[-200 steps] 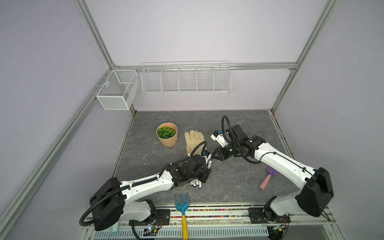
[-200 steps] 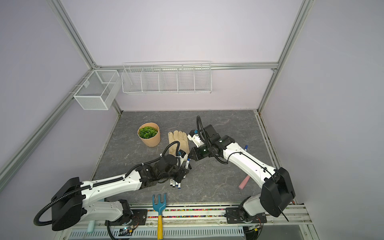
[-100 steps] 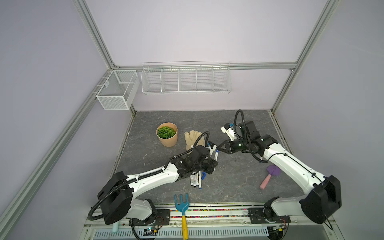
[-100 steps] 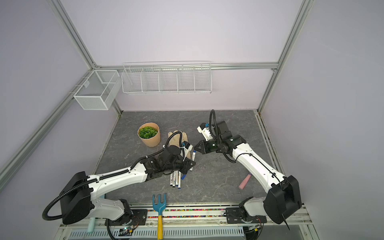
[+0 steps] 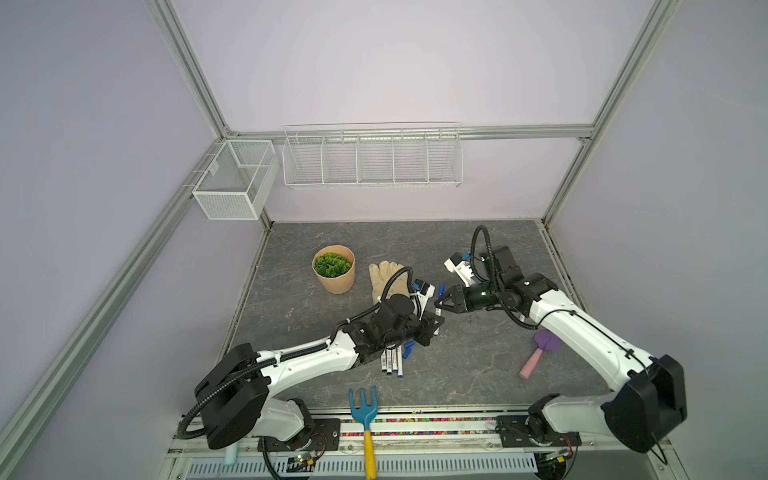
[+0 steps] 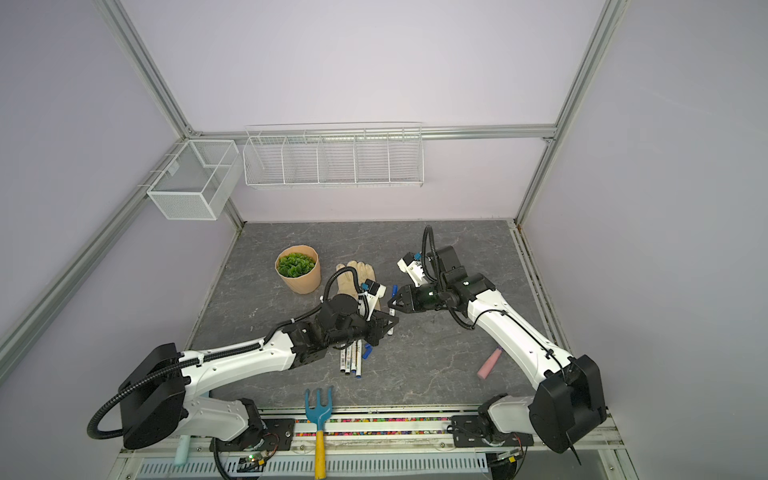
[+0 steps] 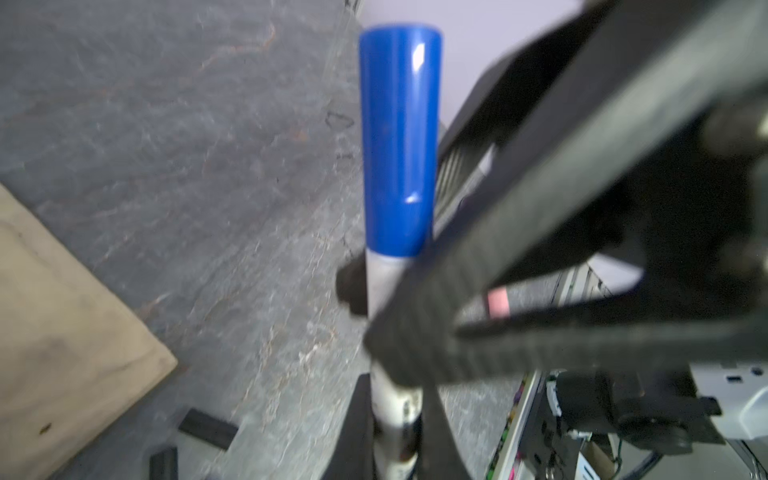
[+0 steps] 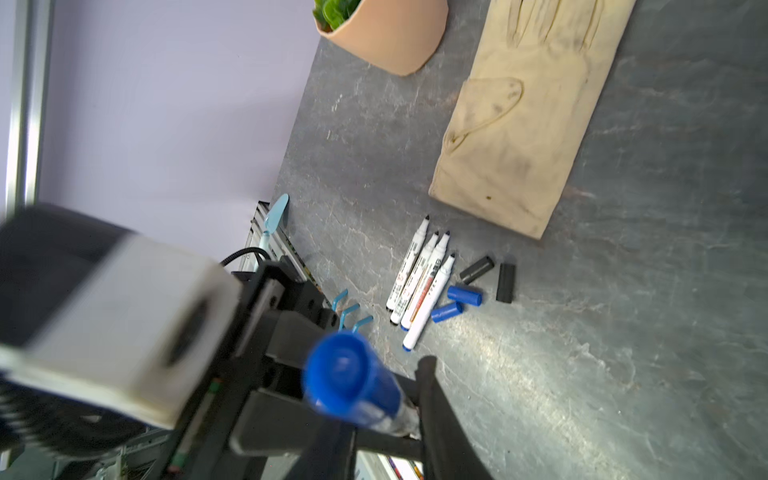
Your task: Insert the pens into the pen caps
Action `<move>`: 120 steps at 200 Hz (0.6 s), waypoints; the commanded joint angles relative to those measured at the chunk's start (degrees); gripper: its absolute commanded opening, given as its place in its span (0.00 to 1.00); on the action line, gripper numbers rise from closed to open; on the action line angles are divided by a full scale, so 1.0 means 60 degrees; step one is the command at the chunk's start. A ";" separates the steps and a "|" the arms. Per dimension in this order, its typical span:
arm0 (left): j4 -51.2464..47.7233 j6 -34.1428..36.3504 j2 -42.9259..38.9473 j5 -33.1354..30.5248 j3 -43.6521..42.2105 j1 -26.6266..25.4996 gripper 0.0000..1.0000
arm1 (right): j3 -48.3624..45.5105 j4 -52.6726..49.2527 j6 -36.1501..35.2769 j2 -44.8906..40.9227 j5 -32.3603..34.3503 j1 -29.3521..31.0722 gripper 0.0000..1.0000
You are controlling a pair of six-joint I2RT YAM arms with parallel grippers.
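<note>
Left wrist, white pen (image 7: 385, 282), blue cap (image 7: 399, 141) seated

Lilac walls (image 5: 374, 62), grey stone-look floor (image 5: 374, 241).
I see a white wire rack (image 5: 372, 160) and mesh box (image 5: 232, 178) hung on the aluminium frame (image 5: 519, 132).

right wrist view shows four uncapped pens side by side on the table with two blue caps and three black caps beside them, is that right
Not quite: there are two black caps, not three. The right wrist view shows four uncapped pens side by side on the table with two blue caps and the two black ones beside them.
</note>
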 commanded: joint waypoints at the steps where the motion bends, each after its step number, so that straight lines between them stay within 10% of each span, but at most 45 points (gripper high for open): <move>1: 0.1344 0.0129 0.0264 -0.0076 0.0327 0.0009 0.00 | -0.0140 -0.0528 0.0196 -0.0326 0.0141 0.0003 0.34; 99: 0.1360 0.0074 0.0437 -0.0288 0.0204 0.0023 0.00 | -0.0481 0.0056 0.0658 -0.0668 0.1221 -0.0096 0.13; 120: 0.1240 0.0006 0.0373 -0.0591 0.0034 0.0023 0.19 | -0.0361 -0.0076 0.0846 -0.0570 0.1825 -0.0319 0.12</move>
